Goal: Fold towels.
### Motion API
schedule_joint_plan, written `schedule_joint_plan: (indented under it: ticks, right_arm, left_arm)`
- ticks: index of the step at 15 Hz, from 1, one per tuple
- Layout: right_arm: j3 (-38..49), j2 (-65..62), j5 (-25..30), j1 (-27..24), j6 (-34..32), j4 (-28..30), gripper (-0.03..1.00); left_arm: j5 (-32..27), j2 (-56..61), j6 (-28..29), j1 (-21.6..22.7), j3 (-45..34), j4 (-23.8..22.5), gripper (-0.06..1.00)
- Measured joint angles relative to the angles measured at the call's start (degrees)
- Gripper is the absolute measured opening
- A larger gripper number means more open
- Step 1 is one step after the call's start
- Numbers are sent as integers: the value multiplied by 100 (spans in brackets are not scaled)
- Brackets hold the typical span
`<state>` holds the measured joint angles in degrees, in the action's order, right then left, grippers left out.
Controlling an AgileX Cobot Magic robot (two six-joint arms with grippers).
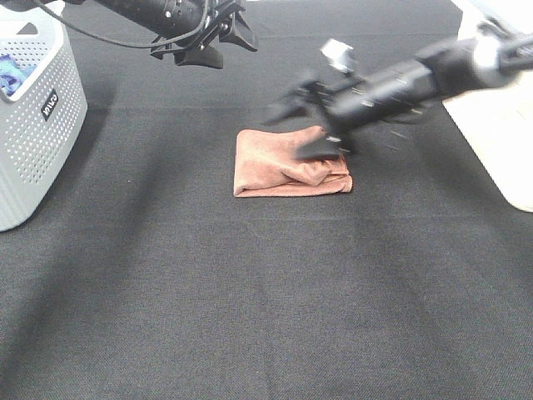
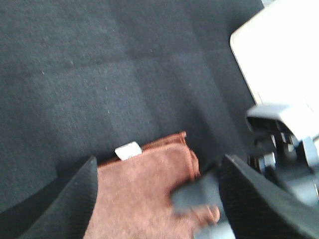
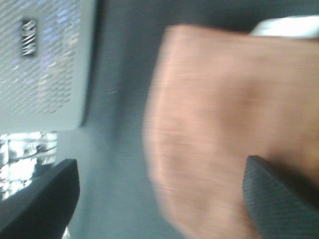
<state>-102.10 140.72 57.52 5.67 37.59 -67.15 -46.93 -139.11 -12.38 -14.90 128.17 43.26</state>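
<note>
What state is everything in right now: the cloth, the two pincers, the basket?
Towel: folded into a small rectangle, slightly rumpled, lying on the table.
Left pincer: open, empty, raised clear of the towel.
Right pincer: open, blurred, low over the towel's right end.
Basket: upright, blue cloth inside.

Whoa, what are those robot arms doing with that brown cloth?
A two-armed robot is folding a towel. The reddish-brown towel lies folded into a small bundle on the black table. The right end effector, blurred, is open just over the towel's far right corner. The left end effector hangs open farther back, holding nothing. A white basket stands at the left edge.
</note>
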Motion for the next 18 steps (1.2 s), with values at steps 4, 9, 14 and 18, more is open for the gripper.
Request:
schedule_joint_plan:
  ticks: [4, 9, 14, 18]
  right_arm:
    - [-6, -23, -92, -361, -367, 751, 83]
    - [-6, -636, -74, -521, -728, 1811, 83]
    - [-6, -1621, 710, -527, -1656, 2802, 83]
    - [-6, -2641, 1134, -292, -2126, 3650, 83]
  left_arm:
    - [-138, 0, 0, -11, 0, -34, 66]
    - [-361, 258, -11, -11, 0, -573, 66]
    - [-1398, 1049, 80, -11, 0, -1782, 66]
    - [-2246, 1856, 613, -11, 0, -2664, 66]
